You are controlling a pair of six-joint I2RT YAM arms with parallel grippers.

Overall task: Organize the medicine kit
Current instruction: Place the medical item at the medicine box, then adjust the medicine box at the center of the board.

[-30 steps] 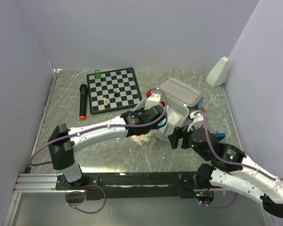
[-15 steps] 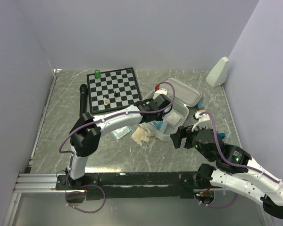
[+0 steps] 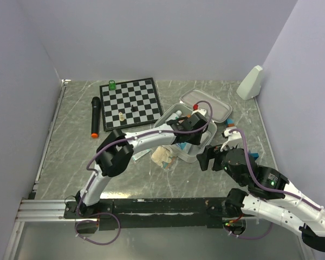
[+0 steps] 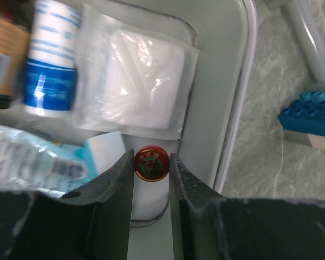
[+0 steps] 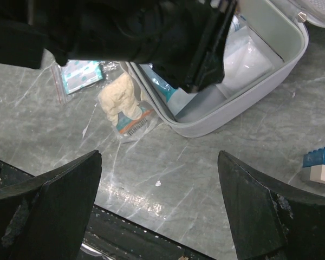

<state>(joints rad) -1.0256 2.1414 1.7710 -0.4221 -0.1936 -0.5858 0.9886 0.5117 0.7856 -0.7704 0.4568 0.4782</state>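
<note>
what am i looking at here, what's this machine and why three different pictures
Two robot arms are bolted to a table's near edge. The wide picture comes from a camera above and behind them; the other two come from wrist cameras, so each shows its own fingers. On the table: an open white medicine kit, a chessboard, a black microphone, a loose packet. The left gripper pinches a small red tin over the kit. The right gripper is open, holding nothing.
</note>
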